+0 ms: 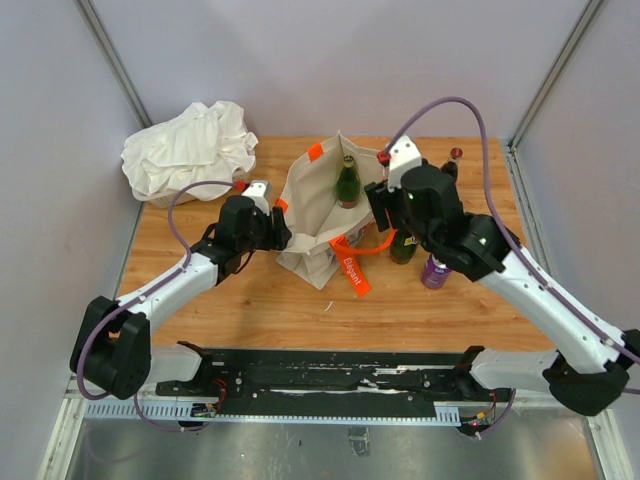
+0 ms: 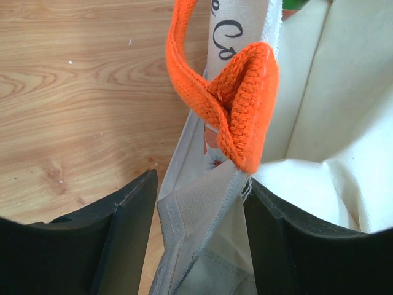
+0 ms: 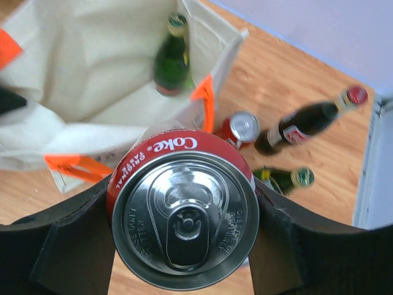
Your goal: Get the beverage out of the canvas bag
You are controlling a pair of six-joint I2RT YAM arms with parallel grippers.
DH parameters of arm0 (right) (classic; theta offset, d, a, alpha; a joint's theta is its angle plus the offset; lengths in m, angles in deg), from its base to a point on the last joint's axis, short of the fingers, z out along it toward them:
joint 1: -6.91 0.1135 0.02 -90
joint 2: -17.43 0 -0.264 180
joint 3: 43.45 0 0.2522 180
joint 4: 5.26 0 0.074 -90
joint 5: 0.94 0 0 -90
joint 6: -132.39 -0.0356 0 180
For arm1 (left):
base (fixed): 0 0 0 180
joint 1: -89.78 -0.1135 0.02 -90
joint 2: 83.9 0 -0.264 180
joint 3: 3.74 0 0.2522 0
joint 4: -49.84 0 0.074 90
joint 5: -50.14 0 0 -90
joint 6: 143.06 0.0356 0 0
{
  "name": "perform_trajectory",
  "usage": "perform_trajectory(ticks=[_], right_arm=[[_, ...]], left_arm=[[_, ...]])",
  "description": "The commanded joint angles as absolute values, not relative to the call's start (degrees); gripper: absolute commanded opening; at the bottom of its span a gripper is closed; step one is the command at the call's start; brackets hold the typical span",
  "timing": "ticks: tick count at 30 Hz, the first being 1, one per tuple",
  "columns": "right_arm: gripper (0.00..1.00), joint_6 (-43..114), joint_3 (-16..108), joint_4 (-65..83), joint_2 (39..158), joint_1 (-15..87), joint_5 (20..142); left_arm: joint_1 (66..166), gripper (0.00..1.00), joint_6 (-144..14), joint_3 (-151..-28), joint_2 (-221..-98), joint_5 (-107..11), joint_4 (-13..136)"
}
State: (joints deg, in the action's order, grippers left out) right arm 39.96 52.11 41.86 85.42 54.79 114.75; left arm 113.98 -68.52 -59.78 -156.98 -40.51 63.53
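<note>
The cream canvas bag (image 1: 312, 205) with orange handles stands open mid-table. A green bottle (image 1: 347, 183) stands inside it, also in the right wrist view (image 3: 171, 56). My left gripper (image 1: 274, 226) is part open around the bag's left rim (image 2: 202, 215), just below a folded orange handle (image 2: 245, 110). My right gripper (image 1: 386, 203) is at the bag's right edge, shut on a red Coke can (image 3: 184, 212) and holding it above the table beside the bag (image 3: 92, 67). The can itself is hidden under the gripper in the top view.
A white cloth heap (image 1: 190, 148) lies at the back left. Right of the bag stand a green bottle (image 1: 402, 247), a purple can (image 1: 435, 272) and a dark cola bottle (image 1: 453, 162). A second red can (image 3: 241, 127) shows in the right wrist view. The table's right edge meets a wall.
</note>
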Motion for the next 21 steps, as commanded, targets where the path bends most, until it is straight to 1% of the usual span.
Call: perform_trajectory(ticks=[1, 5, 10, 21], right_arm=[[0.01, 33.89, 45.97, 44.29, 79.62, 55.78, 120.86], [0.01, 29.08, 39.66, 46.36, 77.18, 55.88, 120.33], [0.01, 24.31, 33.92, 47.12, 77.20, 55.94, 120.23], [0.01, 19.72, 22.33, 40.43, 80.85, 55.71, 118.75]], left_arm=[[114.21, 0.61, -67.30, -60.92, -156.93, -36.91, 65.29], [114.16, 0.60, -67.45, -60.58, -157.26, -37.56, 65.70], [114.16, 0.60, -68.00, -59.97, -156.67, -37.15, 65.50], [114.15, 0.60, -68.35, -59.56, -156.06, -37.05, 65.71]])
